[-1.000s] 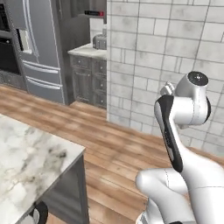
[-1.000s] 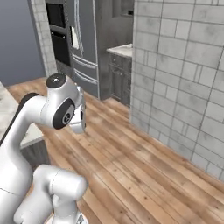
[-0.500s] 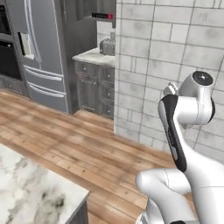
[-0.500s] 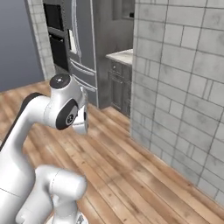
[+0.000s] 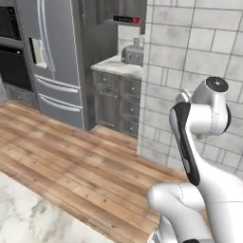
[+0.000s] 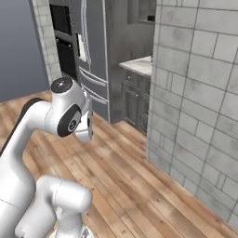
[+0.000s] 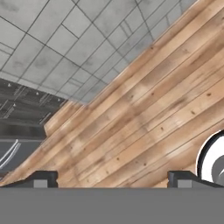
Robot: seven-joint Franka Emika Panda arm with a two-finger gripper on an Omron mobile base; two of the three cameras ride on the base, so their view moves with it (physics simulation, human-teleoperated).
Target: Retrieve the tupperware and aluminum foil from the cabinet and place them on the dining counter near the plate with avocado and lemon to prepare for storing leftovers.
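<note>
A grey tiled wall [image 5: 190, 57] and a wood plank floor [image 5: 80, 166] take up most of the scene, with a tall steel refrigerator [image 5: 52, 57] at the left. Beside it, the dark grey wood-grain wall cabinet [image 5: 124, 9] hangs open above a small marble counter [image 5: 118, 66] bearing a silver toaster [image 5: 134, 54]. On the cabinet's shelf lies the long black aluminum foil box with a red end [image 5: 127, 19], well apart from the empty gripper [image 7: 112, 179], whose fingers are spread wide over the floor.
</note>
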